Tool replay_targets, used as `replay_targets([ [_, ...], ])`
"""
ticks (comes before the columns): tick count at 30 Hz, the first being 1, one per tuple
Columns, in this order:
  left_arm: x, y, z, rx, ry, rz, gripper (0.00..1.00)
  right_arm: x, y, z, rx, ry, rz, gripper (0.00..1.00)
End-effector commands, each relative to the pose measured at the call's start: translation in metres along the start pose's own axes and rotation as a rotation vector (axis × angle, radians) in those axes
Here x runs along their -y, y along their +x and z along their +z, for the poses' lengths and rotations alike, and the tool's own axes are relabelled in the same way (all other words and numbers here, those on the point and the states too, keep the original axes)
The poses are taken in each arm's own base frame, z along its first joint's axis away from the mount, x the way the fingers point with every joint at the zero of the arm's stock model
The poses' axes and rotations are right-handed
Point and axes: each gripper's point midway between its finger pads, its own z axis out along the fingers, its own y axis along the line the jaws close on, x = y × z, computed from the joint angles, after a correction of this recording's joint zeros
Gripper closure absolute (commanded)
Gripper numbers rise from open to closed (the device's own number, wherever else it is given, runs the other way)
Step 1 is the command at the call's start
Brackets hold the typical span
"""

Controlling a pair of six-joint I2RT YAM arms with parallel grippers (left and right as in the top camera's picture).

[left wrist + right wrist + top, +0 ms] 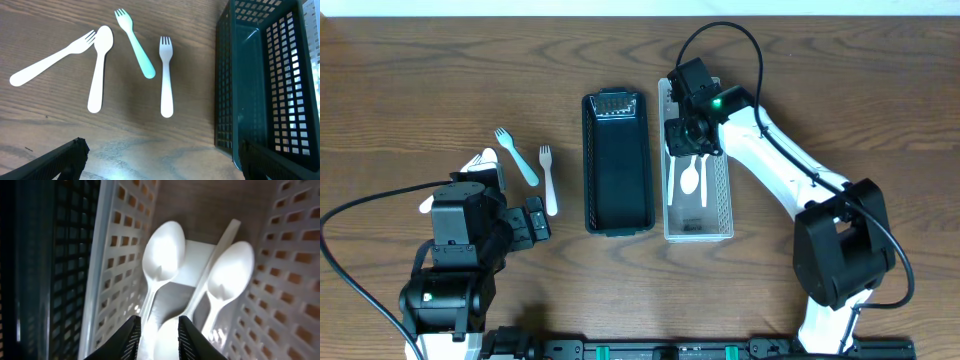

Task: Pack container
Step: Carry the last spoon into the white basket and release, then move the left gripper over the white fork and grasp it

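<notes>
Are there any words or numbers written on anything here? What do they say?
None can be read anywhere.
No words or numbers show on the dark basket or the white basket.
The right arm has only a small green light, which is not a sign.

Reference point: the middle basket [618, 175], lying lengthwise on the table [420, 80] between the two arms.

Right of it, just beside and parallel: a second basket [725, 200]. Three spoons [162, 255] [230, 275] lie side by side in it. The right gripper [686, 135] hangs over its far end.

Left of the middle basket, all flat on the table:
- one fork [166, 75], nearest the basket, apart from it;
- a second fork [134, 45] further left, slanted, its handle end near the first;
- a spoon [99, 65] beyond that;
- a third fork [50, 60] outermost, its tines at the spoon's bowl.

The left gripper [535, 222] sits left of the middle basket's near end, nearer than the cutlery.
</notes>
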Motion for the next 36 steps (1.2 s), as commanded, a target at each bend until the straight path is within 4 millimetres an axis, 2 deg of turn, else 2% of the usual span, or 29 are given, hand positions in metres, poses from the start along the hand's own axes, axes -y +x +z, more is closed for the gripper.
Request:
replay_targets([
  [1,-0.001,-0.007,-0.005,0.022,-0.006,-0.013,0.02,0.008,-0.044,-0.064,0.192,0.037,-0.036,0.69],
  [4,-0.001,-0.008,-0.009,0.017,-0.007,-0.053,0.02,0.03,-0.069,-0.116,0.319,0.059,0.016,0.56],
  [6,0.0,-0.01,-0.014,0.019,-0.006,-0.074,0.02,0.056,-0.078,-0.149,0.382,0.073,0.073,0.47],
  [7,0.001,-0.012,-0.017,0.02,-0.006,-0.076,0.02,0.073,-0.078,-0.161,0.398,0.088,0.106,0.41],
  [9,0.002,-0.017,-0.021,0.015,-0.007,-0.076,0.02,0.107,-0.07,-0.178,0.397,0.127,0.173,0.36],
  [13,0.004,-0.03,-0.025,-0.018,-0.015,-0.076,0.02,0.173,-0.038,-0.188,0.305,0.215,0.314,0.29],
  [17,0.008,-0.051,-0.016,-0.051,-0.023,-0.071,0.02,0.211,-0.01,-0.184,0.217,0.263,0.407,0.27],
  [20,0.012,-0.069,-0.001,-0.086,-0.03,-0.043,0.02,0.22,0.007,-0.174,0.159,0.271,0.434,0.27],
  [27,0.019,-0.109,0.051,-0.165,-0.043,0.007,0.02,0.211,0.045,-0.127,0.013,0.269,0.414,0.27],
  [31,0.018,-0.109,0.092,-0.234,-0.053,0.037,0.02,0.205,0.057,-0.109,-0.023,0.243,0.4,0.27],
  [36,0.014,-0.093,0.137,-0.322,-0.068,0.038,0.02,0.201,0.058,-0.105,-0.028,0.219,0.392,0.27],
])
